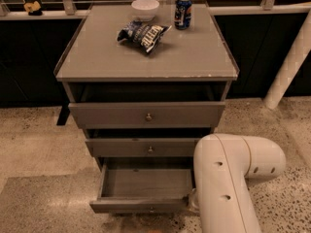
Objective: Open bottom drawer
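Note:
The bottom drawer [138, 205] of the grey cabinet is pulled well out. Its grey-brown front faces me low in the view, with its small brass knob [150, 209] at the lower edge, and its inside [146, 181] looks bare. My white arm [228, 178] fills the lower right. My gripper [191, 201] is mostly hidden behind the arm; a pale part of it shows at the drawer front's right corner.
The middle drawer [146, 147] and top drawer [146, 114] sit slightly out. On the cabinet top [194, 57] lie a chip bag [142, 34], a white bowl [145, 8] and a blue can [183, 12]. A white post [289, 67] stands at the right on the speckled floor.

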Available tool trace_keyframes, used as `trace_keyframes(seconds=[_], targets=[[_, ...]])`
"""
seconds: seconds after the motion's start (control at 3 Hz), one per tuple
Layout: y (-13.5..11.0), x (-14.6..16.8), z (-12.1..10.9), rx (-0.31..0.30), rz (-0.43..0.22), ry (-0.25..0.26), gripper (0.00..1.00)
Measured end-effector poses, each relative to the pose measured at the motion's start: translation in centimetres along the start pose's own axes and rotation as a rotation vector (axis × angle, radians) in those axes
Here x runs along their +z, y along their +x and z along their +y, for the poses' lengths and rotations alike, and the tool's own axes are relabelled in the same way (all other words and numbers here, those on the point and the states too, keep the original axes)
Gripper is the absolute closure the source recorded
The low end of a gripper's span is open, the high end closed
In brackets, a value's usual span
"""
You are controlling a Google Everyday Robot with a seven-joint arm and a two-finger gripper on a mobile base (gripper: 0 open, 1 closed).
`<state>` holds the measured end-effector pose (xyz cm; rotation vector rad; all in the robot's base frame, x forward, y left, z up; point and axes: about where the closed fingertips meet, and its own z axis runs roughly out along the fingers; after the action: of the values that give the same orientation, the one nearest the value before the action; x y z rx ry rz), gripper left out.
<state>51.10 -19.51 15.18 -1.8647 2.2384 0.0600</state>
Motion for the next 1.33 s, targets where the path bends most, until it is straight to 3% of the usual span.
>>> trace_keyframes(seconds=[0.33, 1.33], targets=[[0.0, 0.0, 0.0, 0.000, 0.000, 0.000, 1.00], [0.0, -0.4, 3.1, 0.001, -0.058, -0.019, 1.00]])
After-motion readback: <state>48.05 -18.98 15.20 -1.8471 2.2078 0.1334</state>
